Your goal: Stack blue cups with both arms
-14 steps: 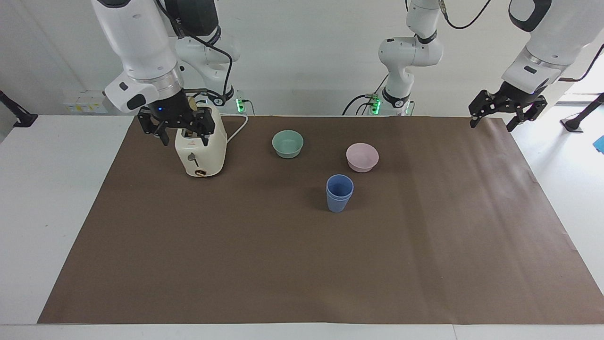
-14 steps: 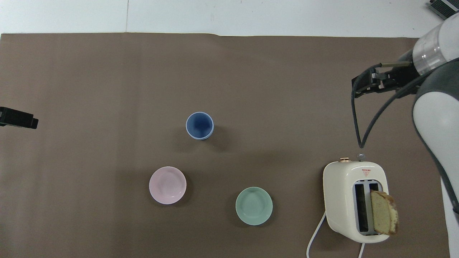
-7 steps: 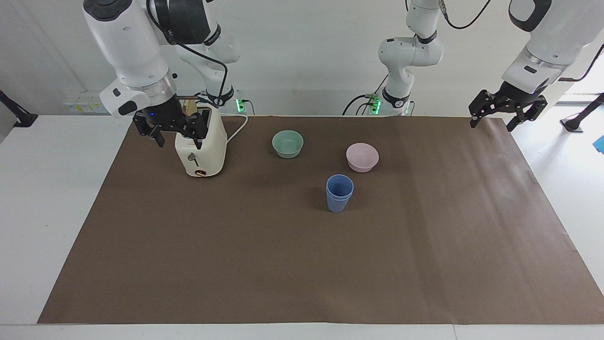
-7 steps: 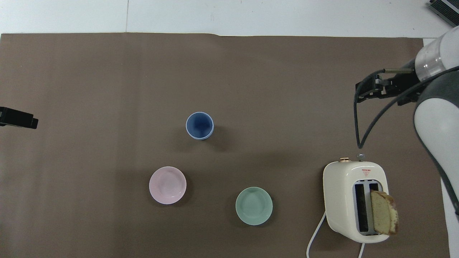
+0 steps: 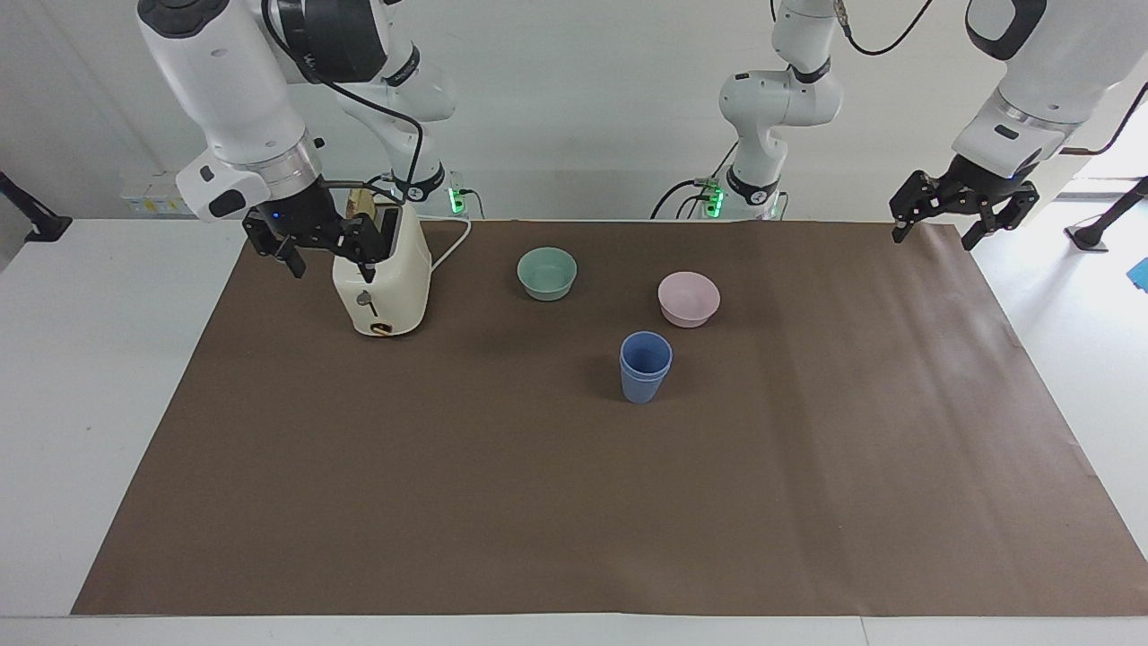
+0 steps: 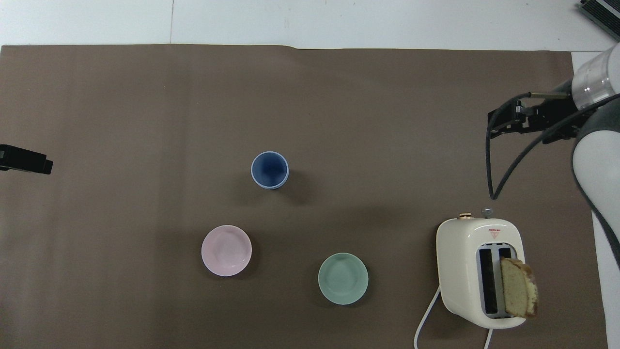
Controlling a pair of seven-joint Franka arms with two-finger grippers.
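Observation:
The two blue cups stand nested one in the other on the brown mat, farther from the robots than the pink bowl; from above they read as one blue cup stack. My right gripper hangs open and empty in the air beside the toaster's top, toward the right arm's end of the table, and shows in the overhead view as the right gripper. Over the mat's corner at the left arm's end, my left gripper is open and empty; the overhead view shows just one of its fingertips.
A cream toaster with a slice of bread in one slot stands at the right arm's end. A mint-green bowl and a pale pink bowl sit nearer the robots than the cups. The brown mat covers most of the table.
The right arm has moved its gripper slightly toward its own end of the table. The left arm and the cups have not moved.

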